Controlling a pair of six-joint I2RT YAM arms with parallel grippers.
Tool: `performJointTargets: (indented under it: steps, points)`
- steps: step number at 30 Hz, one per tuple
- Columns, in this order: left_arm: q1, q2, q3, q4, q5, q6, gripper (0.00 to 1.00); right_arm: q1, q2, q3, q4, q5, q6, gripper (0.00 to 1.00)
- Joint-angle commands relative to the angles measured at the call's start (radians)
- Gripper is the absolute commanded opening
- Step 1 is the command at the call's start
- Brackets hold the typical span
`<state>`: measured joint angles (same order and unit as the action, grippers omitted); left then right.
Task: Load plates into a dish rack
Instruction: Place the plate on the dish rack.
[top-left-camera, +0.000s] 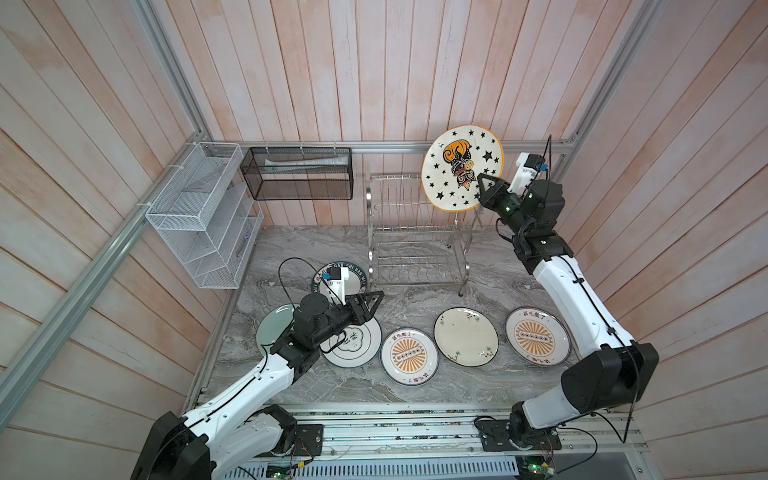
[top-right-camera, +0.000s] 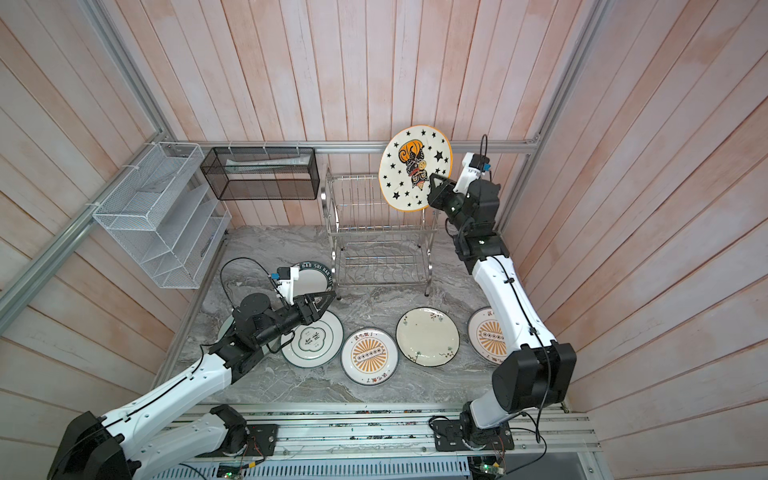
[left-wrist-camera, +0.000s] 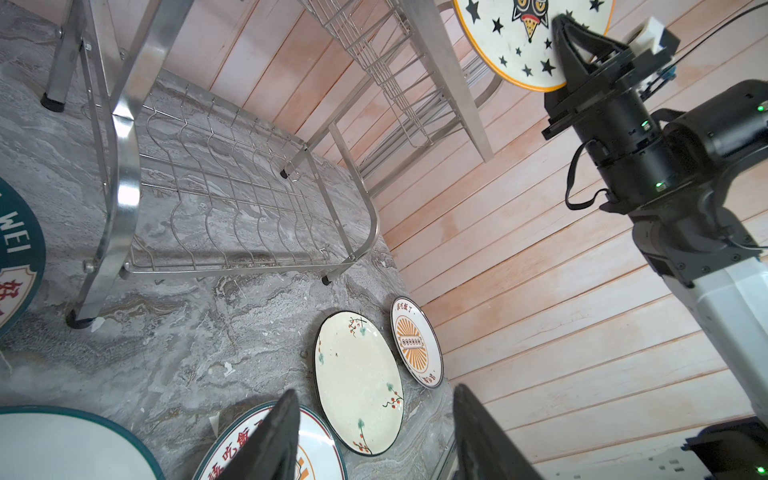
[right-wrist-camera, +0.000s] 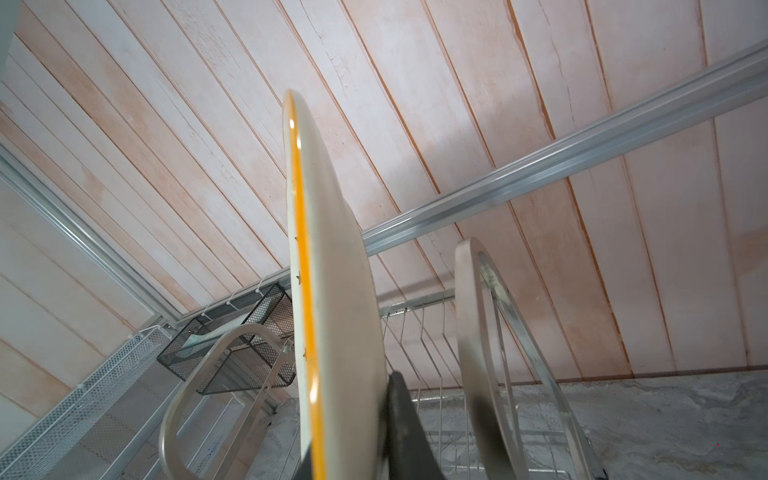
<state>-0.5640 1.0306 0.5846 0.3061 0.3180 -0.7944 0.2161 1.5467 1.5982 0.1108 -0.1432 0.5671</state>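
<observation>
My right gripper (top-left-camera: 484, 187) (right-wrist-camera: 353, 440) is shut on the rim of the black-starred plate (top-left-camera: 461, 166) (top-right-camera: 415, 166) (right-wrist-camera: 332, 291), holding it upright above the right end of the steel dish rack (top-left-camera: 415, 232) (top-right-camera: 374, 232) (left-wrist-camera: 232, 199). No plate stands in the rack. My left gripper (top-left-camera: 374, 301) (left-wrist-camera: 376, 432) hovers open and empty left of the rack. Flat on the table lie the lettered-rim plate (top-left-camera: 353, 278), pale green plate (top-left-camera: 272, 328), quatrefoil plate (top-left-camera: 357, 345), a sunburst plate (top-left-camera: 409, 356), the floral plate (top-left-camera: 465, 336) (left-wrist-camera: 357, 382) and another sunburst plate (top-left-camera: 536, 336).
A white mesh organizer (top-left-camera: 199, 216) and a black mesh basket (top-left-camera: 299, 172) hang on the back-left walls. Wooden walls close in the marble table (top-left-camera: 415, 299) on three sides. An aluminium rail (top-left-camera: 415, 432) with both arm bases runs along the front.
</observation>
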Motion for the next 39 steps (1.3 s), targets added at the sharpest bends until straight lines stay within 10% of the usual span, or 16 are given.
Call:
performJointTargets:
  steps: [1,16,39]
  points:
    - [-0.003,-0.008,-0.015,0.006,0.020,-0.003,0.60,0.060,-0.012,0.125,0.133,0.179,-0.121,0.00]
    - [-0.002,-0.011,-0.005,-0.007,0.022,-0.002,0.59,0.244,0.071,0.252,0.086,0.597,-0.412,0.00]
    - [-0.005,-0.003,0.011,-0.015,0.024,-0.003,0.59,0.267,0.065,0.235,0.109,0.763,-0.567,0.00]
